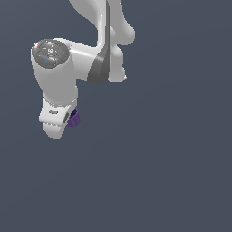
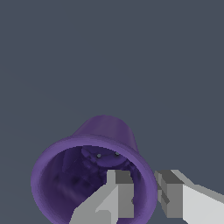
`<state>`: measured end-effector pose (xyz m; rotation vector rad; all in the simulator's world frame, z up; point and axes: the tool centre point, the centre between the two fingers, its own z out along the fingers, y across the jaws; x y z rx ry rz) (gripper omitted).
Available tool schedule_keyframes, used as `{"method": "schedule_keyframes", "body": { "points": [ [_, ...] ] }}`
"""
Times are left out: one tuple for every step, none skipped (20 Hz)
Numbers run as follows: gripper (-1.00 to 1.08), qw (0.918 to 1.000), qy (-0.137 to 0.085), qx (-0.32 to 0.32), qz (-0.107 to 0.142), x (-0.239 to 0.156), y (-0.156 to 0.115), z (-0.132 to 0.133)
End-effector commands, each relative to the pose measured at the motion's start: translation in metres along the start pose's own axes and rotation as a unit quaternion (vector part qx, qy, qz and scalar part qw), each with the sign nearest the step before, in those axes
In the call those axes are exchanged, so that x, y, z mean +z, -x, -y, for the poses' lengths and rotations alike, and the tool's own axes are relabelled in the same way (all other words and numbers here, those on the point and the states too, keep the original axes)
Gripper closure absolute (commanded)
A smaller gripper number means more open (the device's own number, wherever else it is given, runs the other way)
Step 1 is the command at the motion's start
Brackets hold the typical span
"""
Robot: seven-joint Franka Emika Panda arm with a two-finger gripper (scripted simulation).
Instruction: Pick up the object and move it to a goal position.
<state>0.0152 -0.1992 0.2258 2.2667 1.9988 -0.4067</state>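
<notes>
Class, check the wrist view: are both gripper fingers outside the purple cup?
No. One finger sits inside the purple cup and the other finger outside, so the gripper straddles the cup's wall.

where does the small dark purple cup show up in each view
Exterior view: the small dark purple cup-shaped cylinder peeks out at the lower end of the white robot arm's gripper, mostly hidden behind it.
Wrist view: the cup fills the lower part of the picture, its hollow opening facing the camera, one grey finger inside the rim and the other outside it.
Shared landmark: the gripper pinching the cup's wall.
</notes>
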Motion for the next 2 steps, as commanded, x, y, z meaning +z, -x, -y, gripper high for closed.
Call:
{"method": "schedule_keyframes", "body": {
  "points": [
    [1.08,1.0000,0.000,-0.001,0.000,-0.0033,0.0050,0.0012],
    [1.08,1.0000,0.000,-0.001,0.000,-0.0034,0.0054,0.0013]
  ]
}}
